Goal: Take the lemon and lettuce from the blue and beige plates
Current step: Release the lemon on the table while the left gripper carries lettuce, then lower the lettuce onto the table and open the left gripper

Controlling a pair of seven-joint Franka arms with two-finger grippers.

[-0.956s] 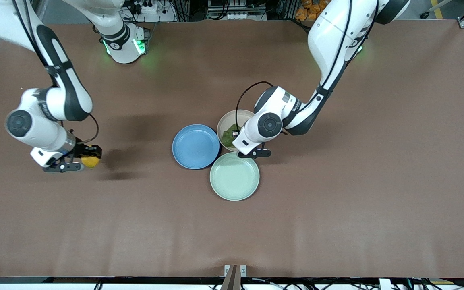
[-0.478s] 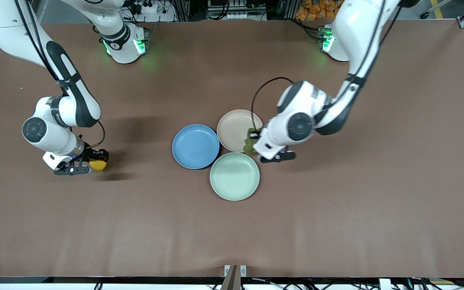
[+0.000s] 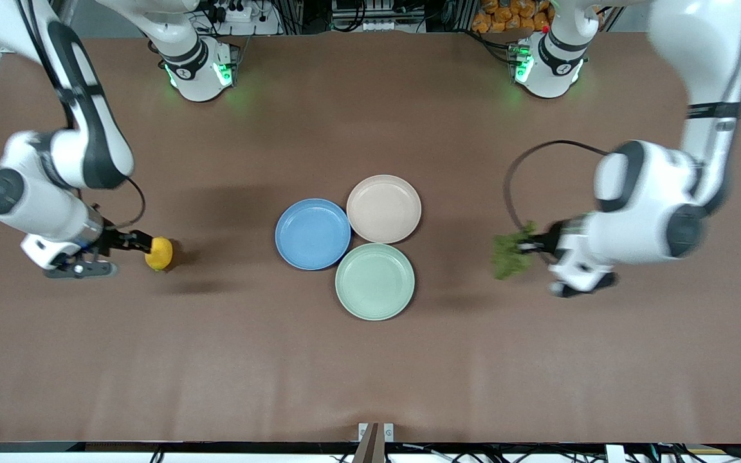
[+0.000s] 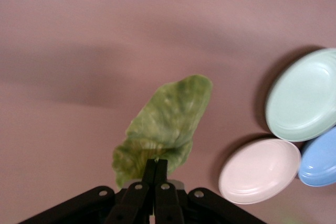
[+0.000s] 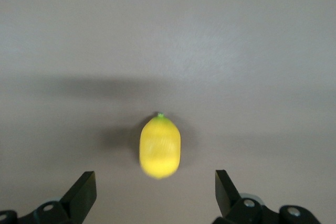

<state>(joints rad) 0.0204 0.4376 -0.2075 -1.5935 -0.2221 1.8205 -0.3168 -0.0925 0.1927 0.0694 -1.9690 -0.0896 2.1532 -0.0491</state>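
The lemon (image 3: 159,253) lies on the brown table toward the right arm's end, clear of the plates; it also shows in the right wrist view (image 5: 159,147). My right gripper (image 3: 134,242) is open and empty beside it, fingers (image 5: 85,182) spread wide and not touching it. My left gripper (image 3: 541,244) is shut on the lettuce (image 3: 509,254), held in the air over bare table toward the left arm's end; the leaf hangs from the closed fingertips (image 4: 156,163). The blue plate (image 3: 312,233) and beige plate (image 3: 383,209) hold nothing.
A pale mint-green plate (image 3: 374,281) with nothing on it touches the blue and beige plates, nearer the front camera. All three plates show in the left wrist view: mint (image 4: 304,95), beige (image 4: 260,170), blue (image 4: 320,158). Brown table surface surrounds them.
My left gripper lifted the lettuce off the beige plate and carried it toward the left arm's end. My right gripper opened, let go of the lemon on the table and drew back.
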